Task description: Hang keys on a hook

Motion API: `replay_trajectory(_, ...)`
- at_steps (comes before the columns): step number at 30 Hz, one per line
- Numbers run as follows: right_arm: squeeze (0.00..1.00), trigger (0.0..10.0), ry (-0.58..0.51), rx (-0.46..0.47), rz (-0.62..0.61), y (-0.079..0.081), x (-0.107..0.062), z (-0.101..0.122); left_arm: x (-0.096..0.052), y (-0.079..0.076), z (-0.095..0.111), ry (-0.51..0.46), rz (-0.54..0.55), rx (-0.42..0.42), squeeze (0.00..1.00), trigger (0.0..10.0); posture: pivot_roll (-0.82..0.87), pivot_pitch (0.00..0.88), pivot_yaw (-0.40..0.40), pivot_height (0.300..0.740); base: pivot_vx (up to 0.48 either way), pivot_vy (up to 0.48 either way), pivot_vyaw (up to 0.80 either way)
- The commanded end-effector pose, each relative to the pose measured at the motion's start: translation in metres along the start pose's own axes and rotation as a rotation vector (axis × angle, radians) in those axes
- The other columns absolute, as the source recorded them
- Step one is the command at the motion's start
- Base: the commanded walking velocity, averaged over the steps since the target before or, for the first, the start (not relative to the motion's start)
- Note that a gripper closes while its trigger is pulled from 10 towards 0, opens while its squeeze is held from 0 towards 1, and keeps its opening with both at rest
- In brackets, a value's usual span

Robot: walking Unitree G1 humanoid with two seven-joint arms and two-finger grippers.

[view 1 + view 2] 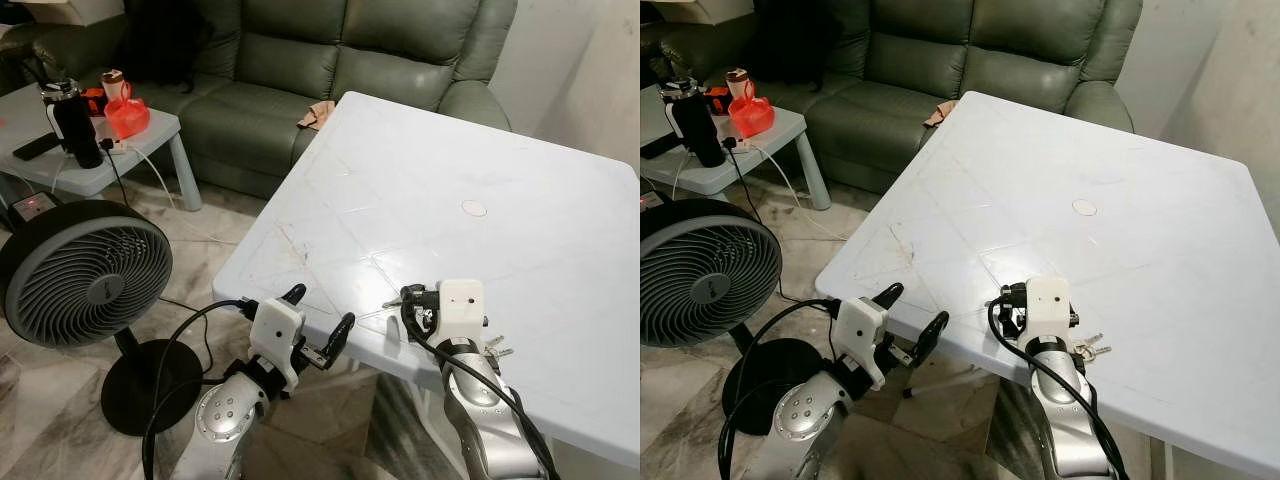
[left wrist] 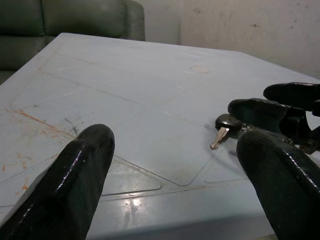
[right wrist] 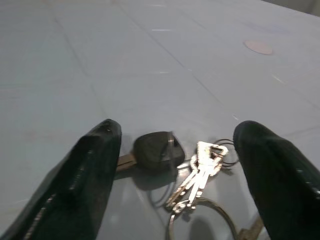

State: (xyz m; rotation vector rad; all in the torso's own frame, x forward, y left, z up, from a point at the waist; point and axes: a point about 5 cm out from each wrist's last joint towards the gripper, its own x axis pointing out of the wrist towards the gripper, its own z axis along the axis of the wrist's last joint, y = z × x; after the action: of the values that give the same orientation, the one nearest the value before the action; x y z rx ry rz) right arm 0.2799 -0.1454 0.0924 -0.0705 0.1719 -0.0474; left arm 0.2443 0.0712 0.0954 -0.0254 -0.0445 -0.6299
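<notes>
Pale blue worktop [image 1: 480, 190] fills the space ahead of me, with a green sofa [image 1: 330, 60] behind it and a grey fan [image 1: 80, 272] on the tiled floor to my left. From my left eye, my left pincer [image 1: 320, 318] hovers just off the worktop's near edge, its fingers spread. My right pincer [image 1: 418, 308] sits low over the worktop near that same edge, and bits of the keys [image 1: 497, 347] peek out beside its wrist.

From my left wrist, my spread fingers [image 2: 75, 185] frame the worktop; a black-headed key [image 2: 225, 127] lies by my right pincer's dark fingers.

From my right wrist, the keys [image 3: 192, 172] lie flat on the worktop between my two fingers [image 3: 80, 185], which are spread wide on either side and not touching them: a black-headed key, several silver ones and their rings.
</notes>
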Motion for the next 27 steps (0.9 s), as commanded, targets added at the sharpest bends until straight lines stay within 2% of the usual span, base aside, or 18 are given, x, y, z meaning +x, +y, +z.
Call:
replay_trajectory(1, 0.00, 2.2, 0.026, 0.011, -0.030, -0.003, 0.001, -0.005, 0.003, -0.003, 0.005, -0.012, -0.015, 0.018, 0.00, 10.0, 0.04, 0.080, -0.094, 0.740, 0.000, 0.000, 0.00)
replay_trajectory(3, 0.00, 2.5, 0.030, 0.027, -0.040, -0.002, 0.002, -0.005, 0.003, -0.003, 0.005, -0.012, -0.015, 0.018, 0.00, 10.0, 0.04, 0.080, -0.094, 0.740, 0.000, 0.000, 0.00)
replay_trajectory(4, 0.00, 3.5, 0.037, 0.045, -0.043, -0.002, 0.002, -0.006, 0.003, -0.003, 0.006, -0.013, -0.015, 0.018, 0.00, 10.0, 0.04, 0.078, -0.093, 0.740, 0.000, 0.000, 0.00)
replay_trajectory(5, 0.00, 3.4, 0.038, 0.049, -0.041, -0.001, 0.003, -0.005, 0.003, -0.003, 0.006, -0.013, -0.016, 0.018, 0.00, 10.0, 0.04, 0.078, -0.093, 0.740, 0.000, 0.000, 0.00)
replay_trajectory(6, 0.00, 4.1, 0.038, 0.048, -0.040, 0.000, 0.003, -0.005, 0.003, -0.004, 0.006, -0.013, -0.015, 0.020, 0.00, 10.0, 0.05, 0.078, -0.093, 0.740, 0.000, 0.000, 0.00)
replay_trajectory(7, 0.00, 6.2, 0.040, 0.048, -0.038, 0.001, 0.003, -0.005, 0.003, -0.004, 0.006, -0.013, -0.015, 0.020, 0.00, 10.0, 0.05, 0.078, -0.093, 0.740, 0.000, 0.000, 0.00)
replay_trajectory(8, 0.00, 6.2, 0.042, 0.047, -0.037, 0.002, 0.003, -0.005, 0.003, -0.004, 0.006, -0.014, -0.015, 0.019, 0.00, 10.0, 0.05, 0.078, -0.093, 0.740, 0.000, 0.000, 0.00)
replay_trajectory(9, 0.00, 5.9, 0.034, 0.058, -0.032, 0.004, 0.004, -0.004, 0.003, -0.004, 0.006, -0.014, -0.014, 0.023, 0.00, 10.0, 0.05, 0.077, -0.094, 0.740, 0.000, 0.000, 0.00)
replay_trajectory(10, 0.00, 4.7, 0.034, 0.059, -0.030, 0.005, 0.004, -0.004, 0.003, -0.004, 0.006, -0.014, -0.013, 0.025, 0.00, 10.0, 0.05, 0.077, -0.094, 0.740, 0.000, 0.000, 0.00)
replay_trajectory(12, 0.00, 4.4, 0.036, 0.058, -0.030, 0.005, 0.004, -0.004, 0.003, -0.003, 0.006, -0.015, -0.012, 0.024, 0.00, 10.0, 0.05, 0.077, -0.094, 0.740, 0.000, 0.000, 0.00)
replay_trajectory(13, 0.00, 1.3, 0.029, 0.051, -0.031, 0.006, 0.005, -0.004, 0.003, -0.003, 0.007, -0.016, -0.010, 0.023, 0.00, 10.0, 0.06, 0.076, -0.095, 0.740, 0.000, 0.000, 0.00)
replay_trajectory(15, 0.00, 1.0, 0.027, 0.046, -0.025, 0.007, 0.005, -0.004, 0.003, -0.003, 0.007, -0.017, -0.009, 0.024, 0.00, 10.0, 0.06, 0.076, -0.095, 0.740, 0.000, 0.000, 0.00)
replay_trajectory(16, 0.00, 1.9, 0.028, 0.043, -0.023, 0.009, 0.005, -0.005, 0.003, -0.003, 0.007, -0.017, -0.008, 0.025, 0.00, 10.0, 0.07, 0.074, -0.097, 0.740, 0.000, 0.000, 0.00)
replay_trajectory(17, 0.00, 0.8, 0.028, 0.044, -0.020, 0.010, 0.005, -0.005, 0.003, -0.003, 0.007, -0.016, -0.007, 0.026, 0.00, 10.0, 0.07, 0.073, -0.100, 0.740, 0.000, 0.000, 0.00)
replay_trajectory(21, 0.00, 1.3, 0.029, 0.045, -0.014, 0.011, 0.005, -0.005, 0.002, -0.003, 0.007, -0.016, -0.004, 0.028, 0.00, 10.0, 0.07, 0.072, -0.101, 0.740, 0.000, 0.000, 0.00)
replay_trajectory(25, 0.00, 1.3, 0.027, 0.042, -0.012, 0.013, 0.006, -0.006, 0.002, -0.003, 0.007, -0.016, -0.001, 0.027, 0.00, 10.0, 0.08, 0.071, -0.102, 0.740, 0.000, 0.000, 0.00)
replay_trajectory(26, 0.00, 0.0, 0.029, 0.039, -0.013, 0.013, 0.006, -0.006, 0.002, -0.003, 0.007, -0.017, 0.000, 0.028, 0.00, 10.0, 0.08, 0.071, -0.102, 0.740, 0.000, 0.000, 0.00)
replay_trajectory(27, 0.00, 0.0, 0.027, 0.034, -0.009, 0.014, 0.006, -0.006, 0.002, -0.003, 0.007, -0.017, 0.000, 0.028, 0.00, 10.0, 0.09, 0.074, -0.105, 0.740, 0.000, 0.000, 0.00)
